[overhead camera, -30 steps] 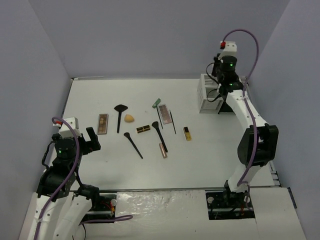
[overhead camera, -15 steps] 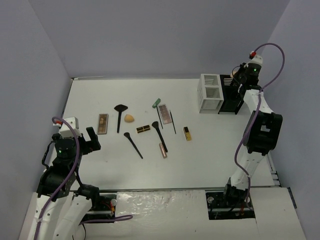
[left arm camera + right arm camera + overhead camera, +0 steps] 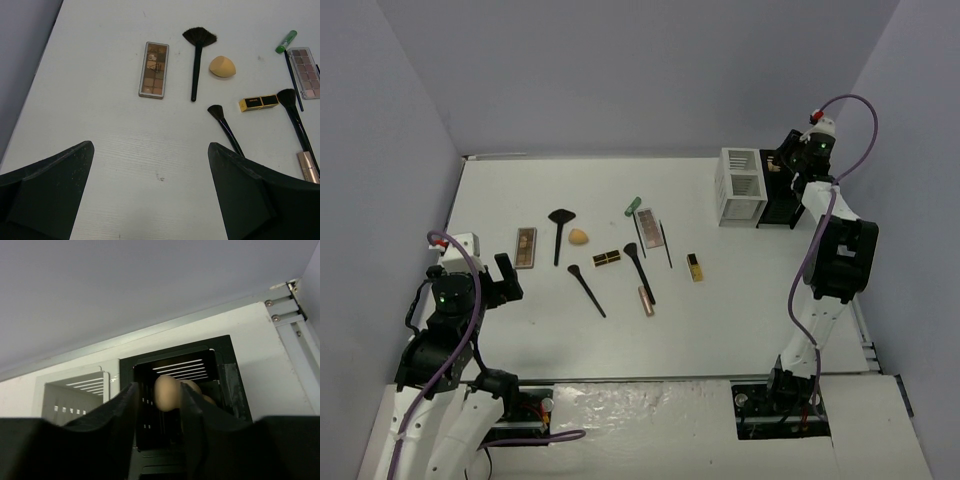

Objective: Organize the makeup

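Observation:
Makeup lies across the table's middle: a brown palette [image 3: 525, 247] [image 3: 153, 70], a fan brush [image 3: 560, 230] [image 3: 197, 55], a beige sponge [image 3: 579, 237] [image 3: 222, 66], a black-gold case [image 3: 607, 258] [image 3: 259, 102], two black brushes [image 3: 586, 288] [image 3: 640, 270], a pink tube [image 3: 646, 300], a gold bottle [image 3: 694, 267] and a second palette [image 3: 648, 222]. My left gripper [image 3: 505, 275] [image 3: 150, 146] hovers open over bare table near them. My right gripper [image 3: 790, 160] [image 3: 159, 387] hangs over the black organizer [image 3: 782, 190] [image 3: 225, 370]. Another beige sponge [image 3: 167, 392] rests against its right finger, with a gap to the left one.
A white slatted organizer [image 3: 740, 185] [image 3: 75, 390] stands just left of the black one at the back right. More beige sponges [image 3: 197, 387] lie inside the black box. A green tube [image 3: 632, 206] [image 3: 286, 41] and a thin pencil [image 3: 666, 243] lie by the second palette. Walls enclose the table.
My right arm swung from above the white organizer to above the black one, and its jaws parted off the sponge. The left arm stayed put.

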